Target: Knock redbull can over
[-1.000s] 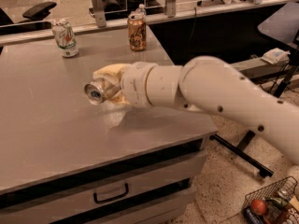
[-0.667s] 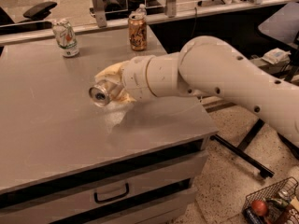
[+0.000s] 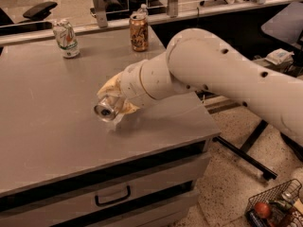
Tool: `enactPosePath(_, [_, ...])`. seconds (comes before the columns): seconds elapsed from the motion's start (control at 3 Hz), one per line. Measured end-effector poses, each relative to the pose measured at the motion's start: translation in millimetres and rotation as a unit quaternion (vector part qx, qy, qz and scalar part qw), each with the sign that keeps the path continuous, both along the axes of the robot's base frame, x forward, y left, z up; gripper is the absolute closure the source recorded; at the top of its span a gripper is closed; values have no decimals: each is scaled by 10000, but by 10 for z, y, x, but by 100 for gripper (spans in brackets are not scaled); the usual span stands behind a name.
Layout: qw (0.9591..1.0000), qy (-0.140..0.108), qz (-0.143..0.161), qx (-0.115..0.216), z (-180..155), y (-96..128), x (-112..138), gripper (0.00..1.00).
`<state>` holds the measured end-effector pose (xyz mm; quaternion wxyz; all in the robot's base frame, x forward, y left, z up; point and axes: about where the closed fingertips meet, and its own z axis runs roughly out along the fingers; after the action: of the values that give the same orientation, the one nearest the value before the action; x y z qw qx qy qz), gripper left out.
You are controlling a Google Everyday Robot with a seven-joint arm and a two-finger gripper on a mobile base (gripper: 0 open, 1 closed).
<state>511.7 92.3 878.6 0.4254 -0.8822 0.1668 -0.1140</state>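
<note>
Caught the redbull can (image 3: pixel 107 109) tipped at mid-table (image 3: pixel 47 126), top toward the camera, touching the gripper (image 3: pixel 115 101) just right of it. Spotted the back-left can (image 3: pixel 66 38) and back-right can (image 3: pixel 138 31) upright behind, well apart. Saw a basket (image 3: pixel 274 205) on the floor, far right.

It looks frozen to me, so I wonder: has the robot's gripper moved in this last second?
Yes. The gripper, over the table middle, has slid a little toward the near edge, away from the white can standing fixed at the back.
</note>
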Motion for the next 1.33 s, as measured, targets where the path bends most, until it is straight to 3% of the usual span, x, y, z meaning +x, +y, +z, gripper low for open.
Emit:
enactPosePath(0.33, [9991,4,126,-400,-51,-21,-11,59])
enactPosePath(0.67, [9956,131,237,-892,-113,-101,-18,28])
enactPosePath(1.0, [9933,252,265,-1101,-165,-157,-35,6])
enactPosePath(1.33, [9920,352,289,-1181,-192,-182,-46,0])
